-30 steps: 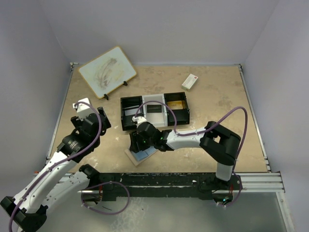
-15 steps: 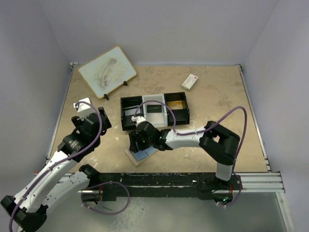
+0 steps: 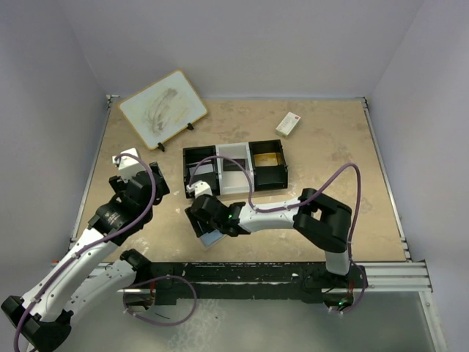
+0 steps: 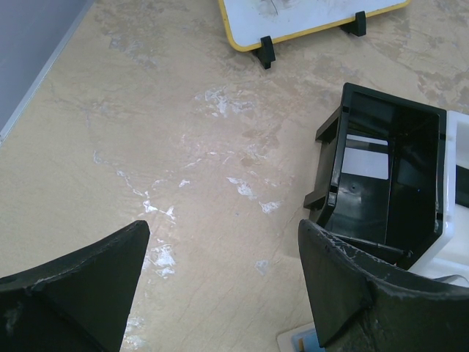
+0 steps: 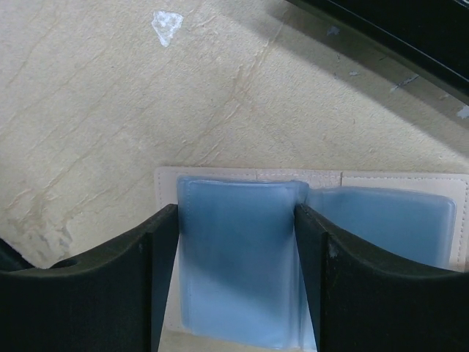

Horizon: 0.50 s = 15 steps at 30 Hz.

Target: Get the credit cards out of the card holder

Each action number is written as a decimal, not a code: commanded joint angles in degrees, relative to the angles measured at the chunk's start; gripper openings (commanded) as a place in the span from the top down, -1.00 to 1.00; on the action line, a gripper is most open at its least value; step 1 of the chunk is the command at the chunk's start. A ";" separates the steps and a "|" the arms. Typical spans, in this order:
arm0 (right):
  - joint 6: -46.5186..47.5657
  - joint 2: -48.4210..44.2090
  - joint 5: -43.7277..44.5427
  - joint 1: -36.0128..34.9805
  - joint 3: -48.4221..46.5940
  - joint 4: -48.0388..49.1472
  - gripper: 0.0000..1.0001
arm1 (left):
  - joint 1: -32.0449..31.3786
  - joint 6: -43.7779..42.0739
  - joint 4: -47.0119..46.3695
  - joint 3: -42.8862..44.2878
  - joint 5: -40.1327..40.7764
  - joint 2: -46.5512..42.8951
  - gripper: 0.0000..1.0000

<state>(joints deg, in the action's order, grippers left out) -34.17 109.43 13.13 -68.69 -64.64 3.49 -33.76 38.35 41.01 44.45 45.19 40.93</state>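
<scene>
Partly hidden: card holder (image 5: 381, 220) | right fingers (image 5: 88, 293) flank blue sleeve (image 5: 236, 264) | grip unclear

From above, the right claw (image 3: 206, 223) hides most of the card holder (image 3: 212, 239); its wrist view crops the holder's lower edge.

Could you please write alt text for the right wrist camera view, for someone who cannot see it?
The right claw straddles a pale blue pocket of the open tan card holder, with one black finger on each side. The holder lies flat on the beige table. The edge of a black tray crosses the top right corner.
</scene>
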 commanded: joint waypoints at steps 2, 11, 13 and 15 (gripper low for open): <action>0.08 7.31 3.70 -1.21 1.95 -9.48 -0.28 | 0.27 -0.03 -1.21 1.48 0.85 -0.48 -0.60; -1.84 2.65 -7.60 0.39 5.08 -0.65 0.13 | 0.27 0.06 -1.29 1.40 0.62 -0.05 -0.60; -3.43 1.40 -10.21 2.06 6.42 1.62 0.18 | 0.27 -0.02 -1.33 1.43 0.33 0.17 -0.60; -4.73 0.41 -12.74 3.97 8.03 3.86 0.26 | 0.32 -0.05 -1.54 1.36 -0.30 0.19 -0.60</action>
<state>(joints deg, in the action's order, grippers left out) -34.79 108.01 10.90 -67.11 -61.39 7.09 -33.76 38.35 41.04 44.45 45.19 41.04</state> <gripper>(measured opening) 0.409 0.801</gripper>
